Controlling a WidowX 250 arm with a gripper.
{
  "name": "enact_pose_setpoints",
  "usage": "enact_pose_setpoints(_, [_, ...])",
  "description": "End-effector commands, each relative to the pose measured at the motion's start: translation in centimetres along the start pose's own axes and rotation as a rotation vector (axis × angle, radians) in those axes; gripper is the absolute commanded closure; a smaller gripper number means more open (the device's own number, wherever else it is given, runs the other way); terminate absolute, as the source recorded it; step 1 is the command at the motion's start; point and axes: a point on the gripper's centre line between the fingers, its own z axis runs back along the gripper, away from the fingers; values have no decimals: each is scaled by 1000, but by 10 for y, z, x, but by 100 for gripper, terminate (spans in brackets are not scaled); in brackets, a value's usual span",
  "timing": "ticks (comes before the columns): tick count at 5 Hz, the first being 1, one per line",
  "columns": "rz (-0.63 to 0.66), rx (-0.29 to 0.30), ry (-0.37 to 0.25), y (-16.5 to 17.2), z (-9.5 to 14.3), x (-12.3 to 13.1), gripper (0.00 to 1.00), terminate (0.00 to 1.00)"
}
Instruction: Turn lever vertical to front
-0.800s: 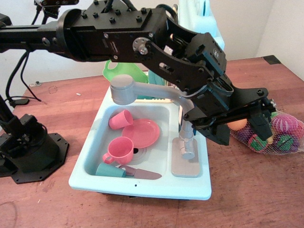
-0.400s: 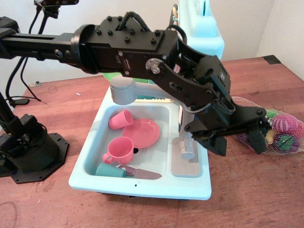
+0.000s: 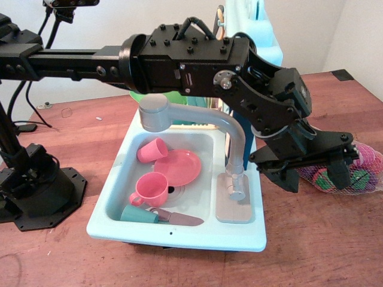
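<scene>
Fingers of the hand stand wide apart, holding nothing, at 3 o'clock from the lever. Sink holds pink cups, plate, knife.

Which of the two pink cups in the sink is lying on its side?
The back pink cup, left of the pink plate, lies tipped on its side. The front pink cup with a handle stands upright, opening facing up.

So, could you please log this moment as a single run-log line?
gripper: open, right of sink, holding nothing | lever: pointing front, untouched | spout: over basin
</scene>
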Motion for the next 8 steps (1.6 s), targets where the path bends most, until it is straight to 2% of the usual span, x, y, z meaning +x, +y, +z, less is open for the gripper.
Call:
enact_pose_setpoints(1, [9, -47, -27, -8, 26, 15, 0, 0])
enact_pose_setpoints(3, [39, 1, -26, 23, 48, 8, 0, 0])
enact_pose_setpoints(4, [36, 5, -34, 35, 51, 14, 0, 0])
enact_pose_setpoints(6, [11, 35, 40, 43, 38, 12, 0, 0])
enact_pose_setpoints(8, [-56, 128, 147, 42, 14, 8, 0, 0])
